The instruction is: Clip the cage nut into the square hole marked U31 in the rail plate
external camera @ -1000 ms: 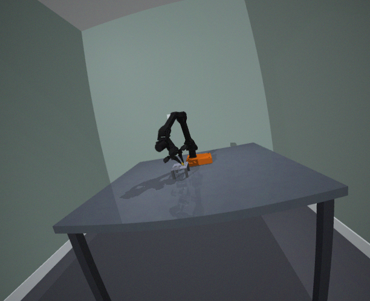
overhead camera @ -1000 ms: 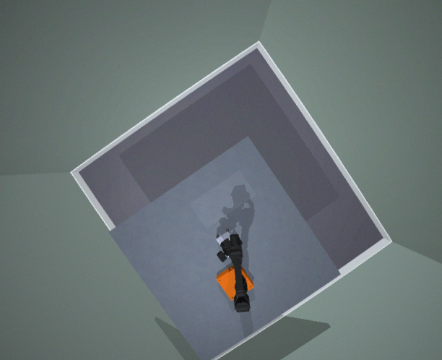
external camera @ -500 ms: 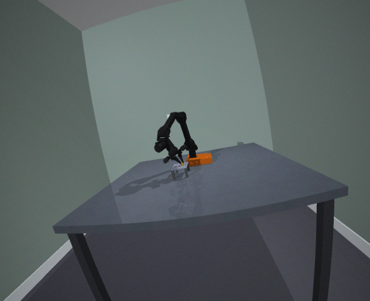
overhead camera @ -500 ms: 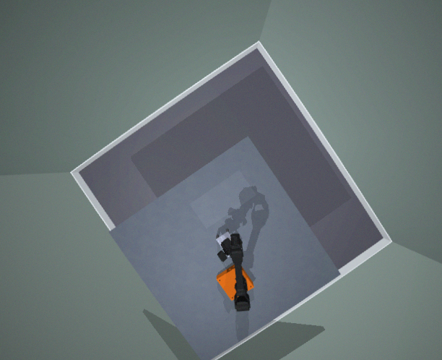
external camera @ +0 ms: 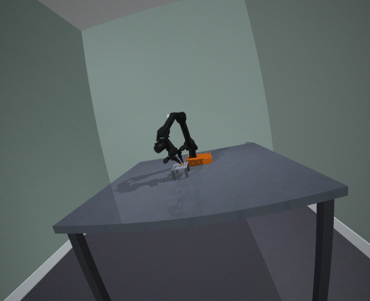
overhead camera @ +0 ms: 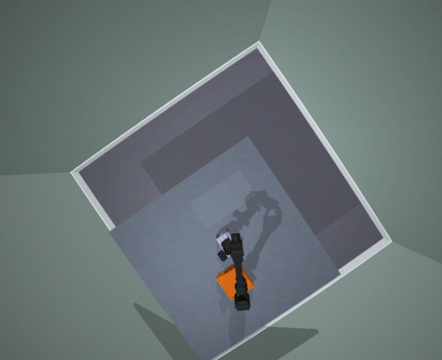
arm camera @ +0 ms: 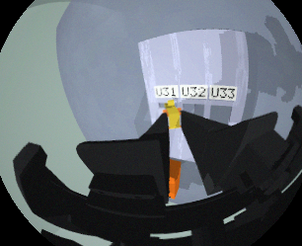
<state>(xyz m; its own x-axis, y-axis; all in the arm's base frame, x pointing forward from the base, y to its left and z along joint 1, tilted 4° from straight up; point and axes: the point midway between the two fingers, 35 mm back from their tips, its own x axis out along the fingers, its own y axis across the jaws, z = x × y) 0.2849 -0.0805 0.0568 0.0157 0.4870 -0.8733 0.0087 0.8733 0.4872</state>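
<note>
Item: your fingers [external camera: 182, 164], clamped on the yellow cage nut [external camera: 182, 164] [arm camera: 173, 116]. Location of nut: at the U31 square hole, below its label [arm camera: 166, 92] in your wrist view; whether its wings are through, you cannot tell. Item: one pale rail plate [overhead camera: 222, 239] [external camera: 181, 167] [arm camera: 194, 57], on legs upon your worktop [overhead camera: 161, 255] [external camera: 235, 187] [arm camera: 106, 47]. Item: one orange block [overhead camera: 229, 283] [external camera: 200, 159] [arm camera: 174, 183], near the plate, beneath your black arm [overhead camera: 238, 267] [external camera: 185, 130].

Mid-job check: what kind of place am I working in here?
Probably a plain, windowless-looking test room for robot work: bare green walls, one table, and on it a small arm beside a rail plate labelled U31 to U33.
</note>
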